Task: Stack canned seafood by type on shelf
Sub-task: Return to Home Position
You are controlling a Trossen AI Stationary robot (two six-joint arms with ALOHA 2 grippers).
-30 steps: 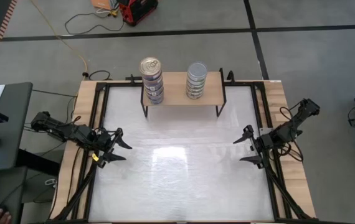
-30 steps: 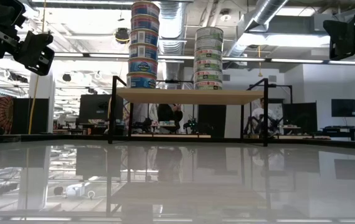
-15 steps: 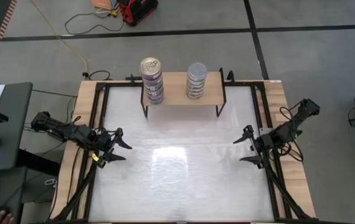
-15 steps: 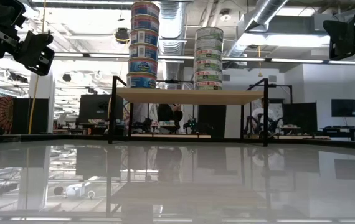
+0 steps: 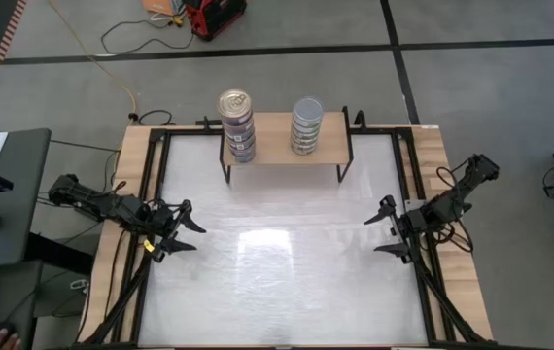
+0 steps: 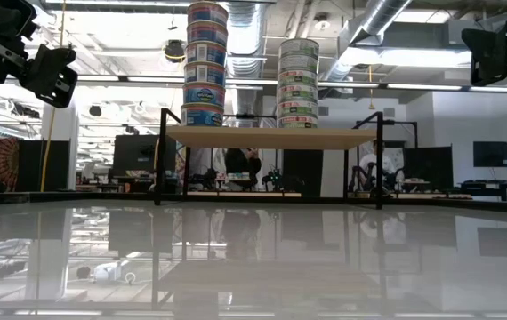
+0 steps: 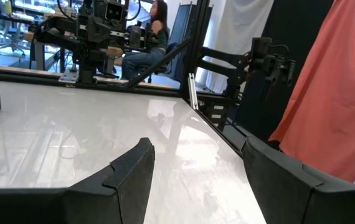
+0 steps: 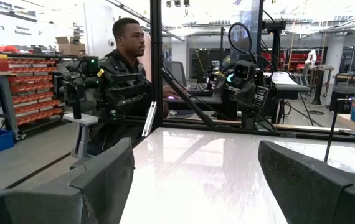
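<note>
Two columns of tuna tins are seen on the shelf (image 5: 275, 148) at the far edge of the bench (image 5: 277, 287): a gold-topped stack (image 5: 235, 122) with blue labels toward the left arm's side, and a silver-topped stack (image 5: 307, 124) with greenish labels toward the right arm's side. They stand near each other but apart.

The tins are judged stiff, smooth-walled and fairly dense for their size. A hold would best be taken across the round side wall, level and low on a single tin. The lid rim and pull tab offer little purchase.

Each tin is set lid up, so its short axis is vertical, and each column's long axis is vertical too. Columns this tall could be toppled by a side nudge.

The left pincer (image 5: 197, 238) and right pincer (image 5: 370, 235) are held at opposite sides of the bench, well away from the shelf, fingers spread apart and empty.
</note>
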